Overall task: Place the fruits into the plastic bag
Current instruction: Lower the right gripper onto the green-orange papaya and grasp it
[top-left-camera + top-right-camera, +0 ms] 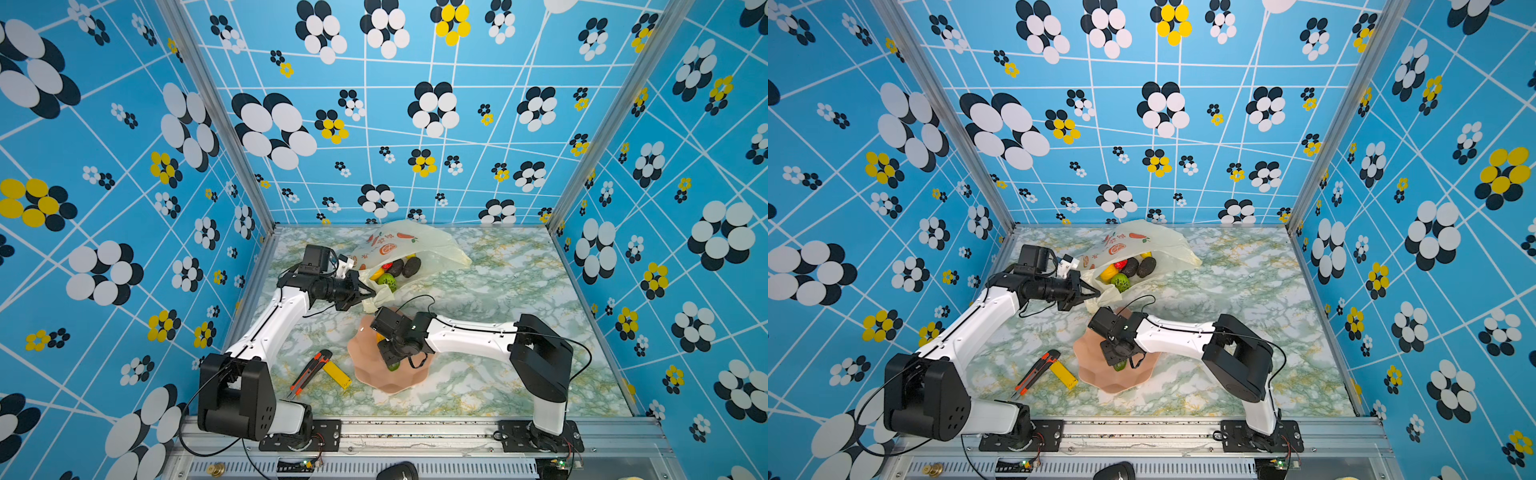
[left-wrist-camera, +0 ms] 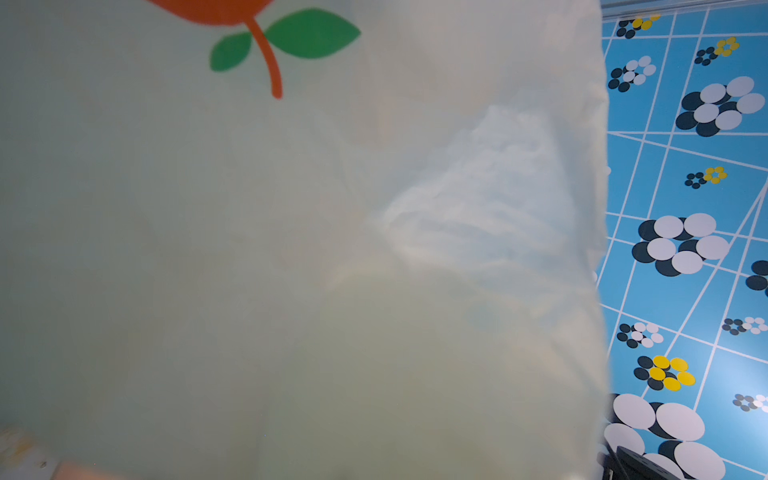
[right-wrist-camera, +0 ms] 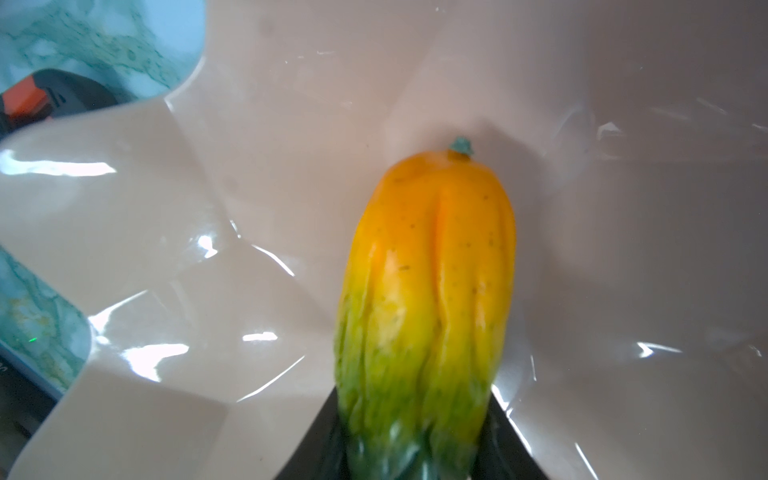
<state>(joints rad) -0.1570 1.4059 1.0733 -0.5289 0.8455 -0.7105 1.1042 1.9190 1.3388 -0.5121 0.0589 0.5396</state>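
- Your right claw pinches the green end of the green-orange fruit, whose stem points away from the claw, inside the pink scalloped bowl.
- The plastic bag lies at the rear of the worktop, its mouth toward the bowl. Inside it are two black bumpy ovals, a green round fruit and a yellow piece.
- Your left claw is pressed together on the bag's mouth edge.
- A utility knife and a yellow block lie just beside each other, left of the bowl.
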